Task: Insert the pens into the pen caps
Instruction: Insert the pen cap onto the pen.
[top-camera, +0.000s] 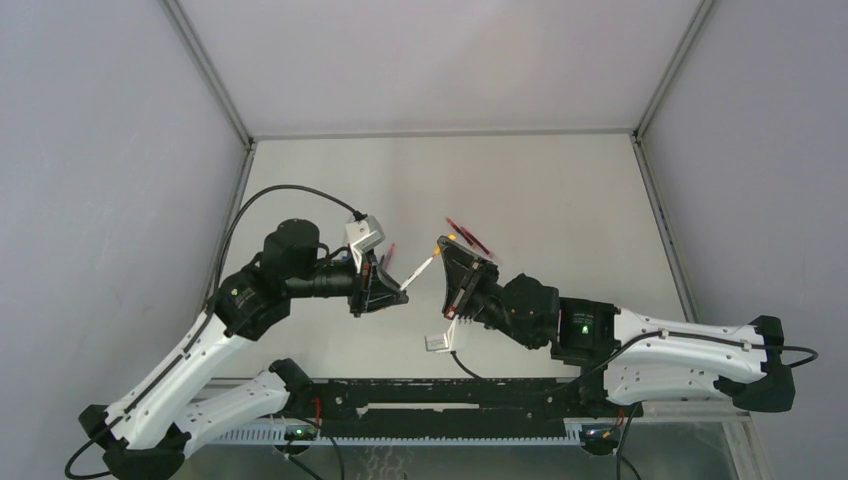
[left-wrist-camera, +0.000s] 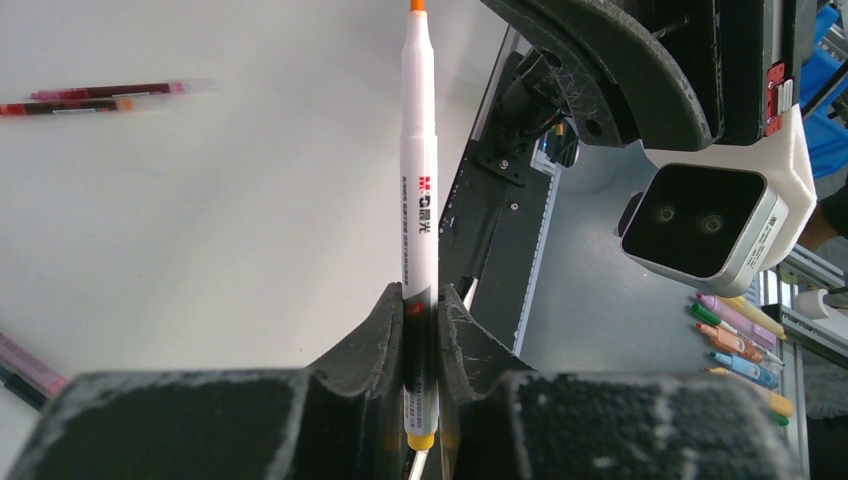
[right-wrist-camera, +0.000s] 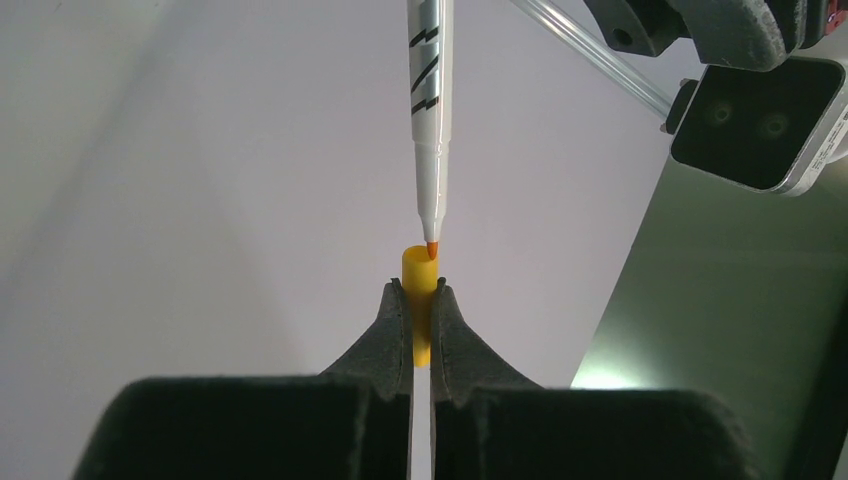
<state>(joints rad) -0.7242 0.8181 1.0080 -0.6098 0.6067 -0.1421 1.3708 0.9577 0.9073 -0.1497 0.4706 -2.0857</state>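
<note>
Right hand pinches yellow cap, facing pen in left hand.

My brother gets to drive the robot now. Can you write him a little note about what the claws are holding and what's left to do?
Left gripper: shut on the orange-tipped pen, tip pointing away from it.
Right gripper: shut on the yellow-orange cap, open end facing the pen.
Done: the pen tip sits at the cap's mouth, a little to one side, not pushed in.
Left: centre it and push it home. Other pens lie on the table; cannot tell if they are capped.
</note>
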